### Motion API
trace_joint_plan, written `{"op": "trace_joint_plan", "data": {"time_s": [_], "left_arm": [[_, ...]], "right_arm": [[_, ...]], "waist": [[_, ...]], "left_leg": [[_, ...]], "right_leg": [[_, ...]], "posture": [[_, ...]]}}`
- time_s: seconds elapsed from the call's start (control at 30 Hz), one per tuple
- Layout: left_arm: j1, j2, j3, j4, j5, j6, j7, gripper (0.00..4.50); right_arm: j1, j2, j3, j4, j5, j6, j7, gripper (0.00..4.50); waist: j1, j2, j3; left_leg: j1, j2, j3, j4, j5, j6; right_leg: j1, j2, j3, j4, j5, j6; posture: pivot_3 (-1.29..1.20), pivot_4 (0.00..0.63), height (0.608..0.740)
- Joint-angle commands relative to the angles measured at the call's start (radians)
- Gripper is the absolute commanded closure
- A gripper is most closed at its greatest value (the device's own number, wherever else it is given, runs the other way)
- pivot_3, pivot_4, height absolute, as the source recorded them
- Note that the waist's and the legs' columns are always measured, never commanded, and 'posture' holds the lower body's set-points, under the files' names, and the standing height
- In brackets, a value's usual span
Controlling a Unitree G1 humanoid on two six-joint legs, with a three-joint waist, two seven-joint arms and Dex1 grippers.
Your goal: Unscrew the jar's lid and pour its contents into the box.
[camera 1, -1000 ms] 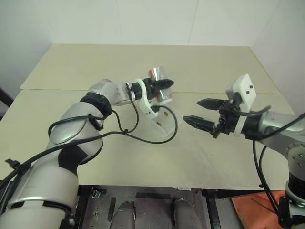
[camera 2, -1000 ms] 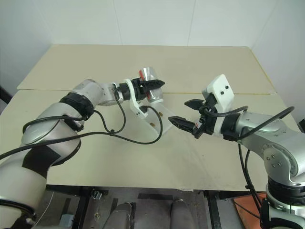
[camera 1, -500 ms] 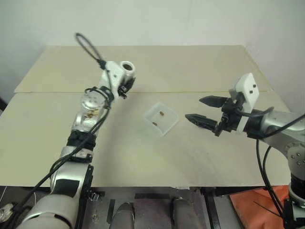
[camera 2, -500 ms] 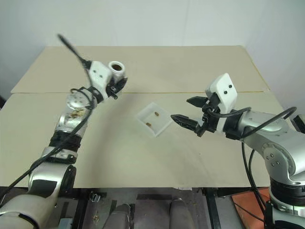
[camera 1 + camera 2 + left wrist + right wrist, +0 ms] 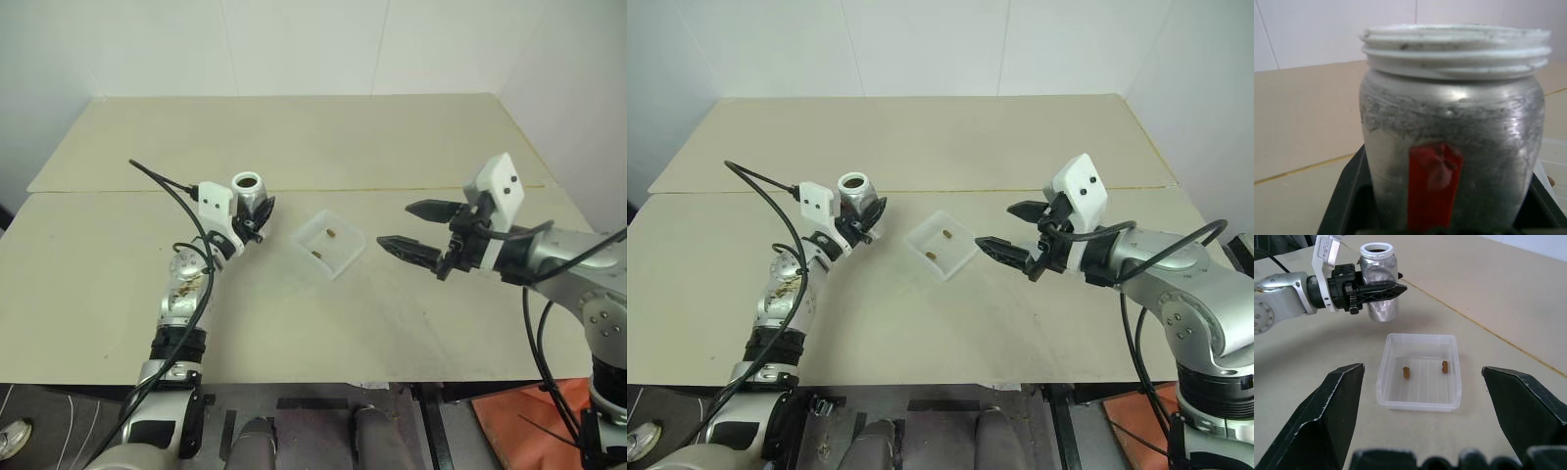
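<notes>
My left gripper (image 5: 259, 214) is shut on the jar (image 5: 249, 192), which it holds upright to the left of the box (image 5: 330, 244). The jar's white threaded mouth (image 5: 1454, 46) is uncovered, and a red mark (image 5: 1433, 183) shows on its silvery side. The lid is out of view. In the clear square box lie two small brown pieces of the contents (image 5: 1407, 372), (image 5: 1444, 365). My right gripper (image 5: 409, 225) hovers open just right of the box, pointing at it, with nothing between its wide black fingers (image 5: 1327, 416).
The beige table (image 5: 392, 137) has a seam line (image 5: 441, 186) running across behind the box. A black cable (image 5: 167, 186) loops off my left wrist. The table's front edge lies close below both arms.
My left gripper has swung the jar from a tilt over the box away to the left, turned it upright and lowered it. The right gripper has stayed in place, open.
</notes>
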Motion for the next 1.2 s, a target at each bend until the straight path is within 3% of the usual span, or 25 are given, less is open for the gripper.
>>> {"op": "trace_joint_plan", "data": {"time_s": [0.03,0.2,0.43,0.47,0.63,0.83,0.93,1.03,1.2], "left_arm": [[-0.021,-0.009,0.000,0.079,0.029,-0.089,0.012,2.46],[-0.031,-0.014,-0.011,0.156,0.045,-0.138,-0.006,2.46],[0.030,-0.003,-0.014,0.082,0.042,-0.114,-0.020,0.20],[0.049,0.005,-0.013,0.049,0.040,-0.102,-0.023,0.03],[0.185,0.114,0.008,-0.217,-0.042,0.038,-0.135,0.03],[0.386,0.482,0.168,-0.536,-0.302,0.280,-0.479,0.03],[0.453,0.597,0.277,-0.584,-0.422,0.334,-0.609,0.03],[0.500,0.658,0.374,-0.639,-0.522,0.403,-0.664,0.03],[0.563,0.678,0.454,-0.719,-0.583,0.468,-0.655,0.03]], "right_arm": [[0.005,0.004,-0.014,-0.045,0.017,-0.008,-0.011,0.04],[0.024,0.000,-0.024,-0.060,0.029,-0.013,-0.014,0.04],[0.032,-0.006,-0.036,-0.068,0.038,-0.015,-0.013,0.00],[0.034,-0.005,-0.039,-0.068,0.042,-0.015,-0.013,0.00],[0.055,-0.018,-0.049,-0.065,0.040,-0.024,-0.001,0.00],[0.117,-0.061,-0.070,-0.052,0.016,-0.069,0.056,0.00],[0.137,-0.064,-0.073,-0.042,0.004,-0.101,0.078,0.00],[0.142,-0.055,-0.072,-0.029,0.012,-0.130,0.106,0.00],[0.159,-0.053,-0.075,-0.037,0.019,-0.165,0.141,0.00]], "waist": [[0.000,0.000,0.000],[0.007,0.000,0.000],[0.008,0.000,0.000],[0.007,0.000,0.000],[0.005,0.000,0.000],[0.000,0.001,-0.001],[0.000,0.001,-0.001],[0.008,0.001,-0.001],[0.011,0.001,-0.001]], "left_leg": [[0.000,0.000,0.000,0.000,0.000,0.000],[0.000,0.000,0.000,0.000,0.000,0.000],[0.000,0.000,0.000,0.000,0.000,0.000],[0.000,0.000,0.000,0.000,0.000,0.000],[0.000,0.000,0.000,0.000,0.000,0.000],[0.001,0.001,0.000,-0.001,-0.001,0.001],[0.001,0.001,0.001,-0.001,-0.001,0.001],[0.002,0.002,0.002,-0.002,-0.001,0.002],[0.002,0.002,0.002,-0.002,-0.001,0.002]], "right_leg": [[0.000,0.000,0.000,0.000,0.000,0.000],[0.000,0.000,0.000,0.000,0.000,0.000],[0.000,0.000,0.000,0.000,0.000,0.000],[0.000,0.000,0.000,0.000,0.000,0.000],[0.000,0.000,0.000,0.001,0.000,0.000],[0.000,0.000,0.001,0.001,0.000,0.000],[0.000,0.000,0.001,-0.001,0.000,-0.001],[0.000,0.000,0.001,-0.001,-0.001,-0.001],[0.000,0.001,0.001,-0.002,-0.001,-0.001]], "posture": [[0.00,0.150,0.740],[0.00,0.150,0.740],[0.00,0.150,0.740],[0.00,0.150,0.740],[0.00,0.150,0.740],[0.00,0.150,0.740],[0.00,0.150,0.740],[0.00,0.150,0.740],[0.00,0.150,0.740]]}}
